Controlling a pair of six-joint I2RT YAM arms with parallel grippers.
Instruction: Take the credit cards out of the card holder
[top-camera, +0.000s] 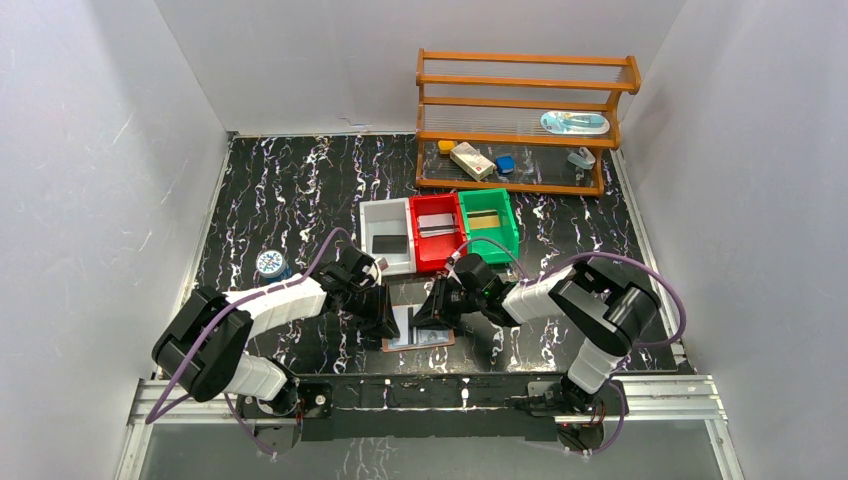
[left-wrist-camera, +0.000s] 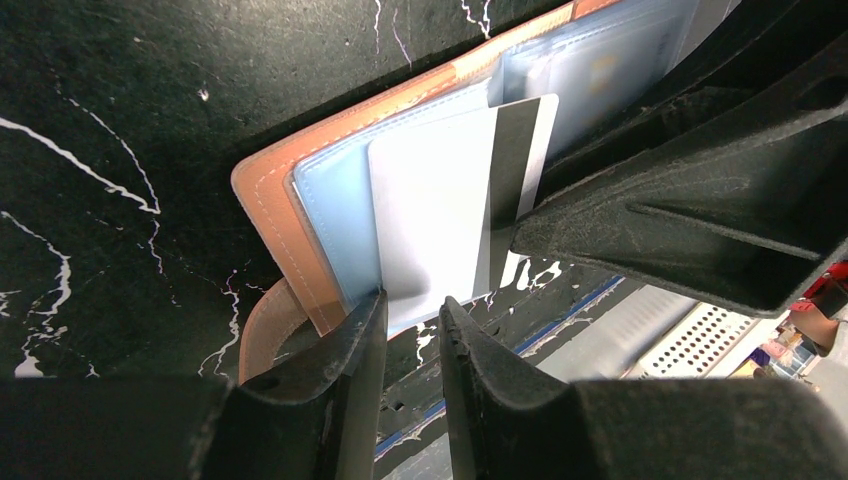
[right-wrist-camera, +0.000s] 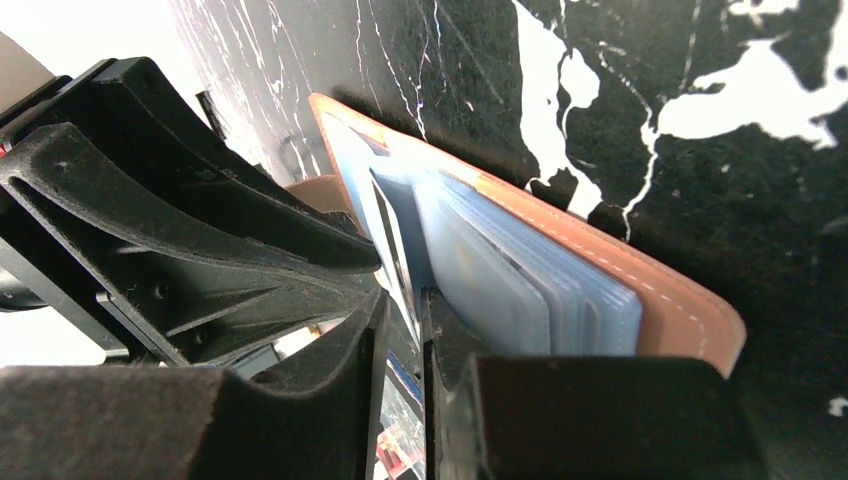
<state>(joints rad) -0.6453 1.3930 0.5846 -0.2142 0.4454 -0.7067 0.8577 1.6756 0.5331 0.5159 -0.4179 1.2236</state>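
The card holder (top-camera: 442, 341) lies open near the table's front edge, tan leather with light blue pockets (left-wrist-camera: 335, 215). A whitish credit card (left-wrist-camera: 430, 210) with a dark stripe sticks partway out of a pocket. My left gripper (left-wrist-camera: 412, 305) is open a little. The holder's blue edge beside the strap tab (left-wrist-camera: 258, 335) is between its jaws. My right gripper (right-wrist-camera: 402, 300) reaches in from the other side. Its jaws stand narrowly apart, with the striped end of the card (right-wrist-camera: 392, 250) between them. Both grippers meet over the holder (right-wrist-camera: 650, 295) in the top view.
White (top-camera: 367, 232), red (top-camera: 417, 245) and green (top-camera: 510, 232) bins stand in a row just behind the holder, each with a flat item inside. A wooden rack (top-camera: 520, 120) with small objects is at the back right. A small round tin (top-camera: 270, 264) sits at the left.
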